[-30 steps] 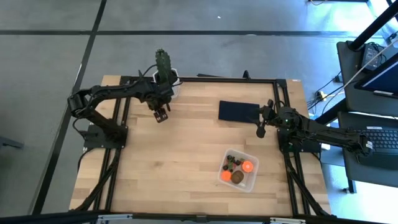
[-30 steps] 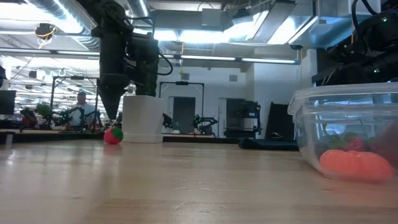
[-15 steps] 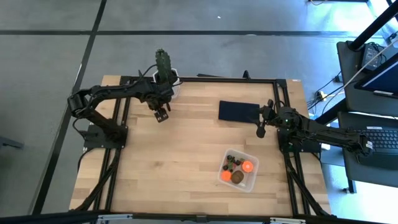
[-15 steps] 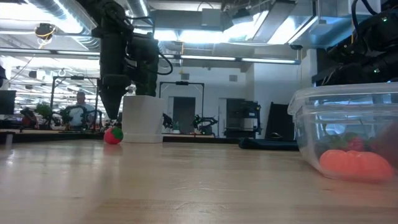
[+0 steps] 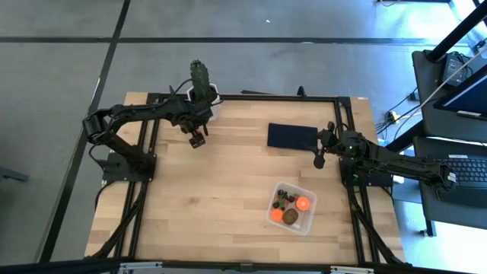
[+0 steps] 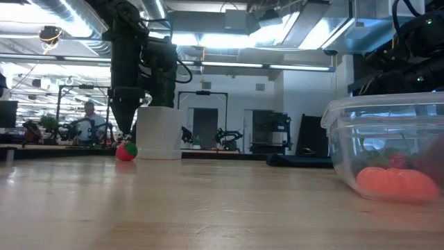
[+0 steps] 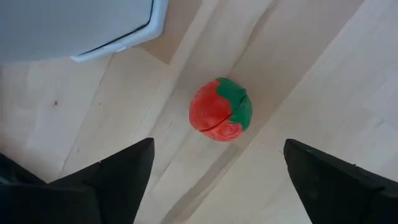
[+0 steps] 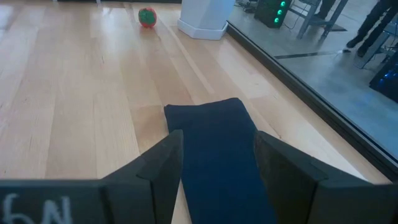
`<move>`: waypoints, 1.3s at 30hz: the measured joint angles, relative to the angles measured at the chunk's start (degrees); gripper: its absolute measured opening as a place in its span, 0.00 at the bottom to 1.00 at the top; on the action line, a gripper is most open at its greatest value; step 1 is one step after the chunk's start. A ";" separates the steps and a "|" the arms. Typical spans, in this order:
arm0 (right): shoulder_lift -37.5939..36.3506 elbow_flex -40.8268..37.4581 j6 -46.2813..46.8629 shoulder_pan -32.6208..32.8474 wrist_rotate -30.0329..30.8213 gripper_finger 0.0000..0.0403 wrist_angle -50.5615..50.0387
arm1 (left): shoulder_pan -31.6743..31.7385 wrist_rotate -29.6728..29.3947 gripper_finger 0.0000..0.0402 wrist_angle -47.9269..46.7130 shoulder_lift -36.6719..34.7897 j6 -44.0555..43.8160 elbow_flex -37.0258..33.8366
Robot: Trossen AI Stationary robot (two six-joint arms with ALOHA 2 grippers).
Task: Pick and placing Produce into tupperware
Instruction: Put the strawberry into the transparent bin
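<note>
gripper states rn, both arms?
Left end effector: open, empty, above the strawberry by the white pot.
Right end effector: open, empty, over the black rectangle.

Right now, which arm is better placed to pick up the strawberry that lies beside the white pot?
The left. The left gripper hangs open right above the strawberry, which shows between its fingers. The right gripper waits far off, by the black rectangle.

Left gripper (image 6: 126,133) just above strawberry (image 6: 126,151), beside white pot (image 6: 159,132)
</note>
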 joint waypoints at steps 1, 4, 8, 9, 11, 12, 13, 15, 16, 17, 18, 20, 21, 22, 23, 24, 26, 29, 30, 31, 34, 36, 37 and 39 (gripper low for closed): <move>0.01 0.00 0.00 -0.01 0.00 0.49 0.00 | -0.02 0.00 0.88 0.00 0.02 0.05 0.00; 0.01 0.00 0.00 0.02 0.00 0.49 0.01 | -0.02 -0.02 0.88 0.02 0.02 0.05 0.00; 0.00 0.00 0.00 -0.01 0.00 0.49 0.02 | -0.09 -0.02 0.87 0.02 0.02 0.09 0.00; -0.01 0.00 0.00 0.01 0.00 0.49 0.00 | -0.18 -0.02 0.87 0.02 0.02 0.07 0.00; 0.01 0.00 0.00 -0.01 0.00 0.49 0.00 | -0.20 -0.02 0.86 0.02 0.02 -0.22 0.00; 0.01 0.00 0.00 -0.01 0.00 0.49 0.00 | -0.20 0.00 0.86 0.02 0.02 -0.62 0.00; -0.01 0.00 0.00 -0.01 0.01 0.49 0.00 | -0.20 -0.02 0.86 0.04 0.02 -0.97 0.00; 0.01 0.00 0.00 -0.01 0.00 0.49 0.01 | -0.14 -0.02 0.86 0.04 0.02 -0.98 0.00; 0.01 0.00 0.00 0.01 0.00 0.49 0.01 | -0.13 -0.02 0.86 0.06 0.02 -0.98 0.00; 0.01 0.00 0.00 -0.01 0.00 0.49 0.01 | -0.13 -0.02 0.86 0.11 0.02 -1.02 0.00; 0.01 0.00 0.00 -0.01 0.00 0.49 0.02 | -0.13 -0.02 0.86 0.20 0.02 -1.13 0.00; -0.01 0.00 0.00 -0.01 0.00 0.49 0.01 | -0.13 0.13 0.86 0.42 0.02 -1.21 0.00; 0.00 0.00 0.00 -0.01 0.00 0.49 0.00 | -0.13 0.27 0.86 0.76 0.02 -1.33 0.00; -0.01 0.00 0.00 -0.01 0.00 0.49 0.02 | -0.13 0.28 0.86 1.42 0.04 -1.41 0.00; -0.01 0.00 0.00 -0.01 0.00 0.49 0.02 | -0.13 0.31 0.86 2.21 0.04 -1.41 0.00; 0.01 0.00 0.00 -0.01 0.00 0.49 0.00 | -0.13 0.31 0.86 2.85 0.04 -1.41 0.00; 0.00 0.00 0.00 0.00 0.01 0.49 0.00 | -0.13 0.31 0.86 3.11 0.04 -1.58 0.00; -0.01 0.00 0.00 -0.01 0.01 0.49 0.00 | -0.13 0.33 0.86 3.13 0.04 -2.95 -0.02; -0.01 0.00 0.00 0.01 0.00 0.49 0.00 | -0.13 0.33 0.86 3.51 0.04 -3.19 -0.27; -0.01 0.00 0.00 -0.01 0.00 0.49 0.00 | -0.13 0.33 0.86 3.89 0.04 -3.61 -0.71; -0.01 0.00 0.00 0.01 0.02 0.49 0.00 | -0.13 0.39 0.86 5.01 0.04 -4.45 -3.29; 0.01 0.00 0.00 0.00 0.01 0.49 0.00 | -0.13 0.42 0.86 6.32 0.07 -4.47 -5.04; 0.00 0.00 0.00 -0.01 0.02 0.49 0.00 | -0.13 0.42 0.86 7.42 0.07 -4.60 -5.73; 0.01 0.00 0.00 -0.01 0.02 0.49 0.00 | -0.13 0.42 0.86 9.98 0.07 -4.59 -7.01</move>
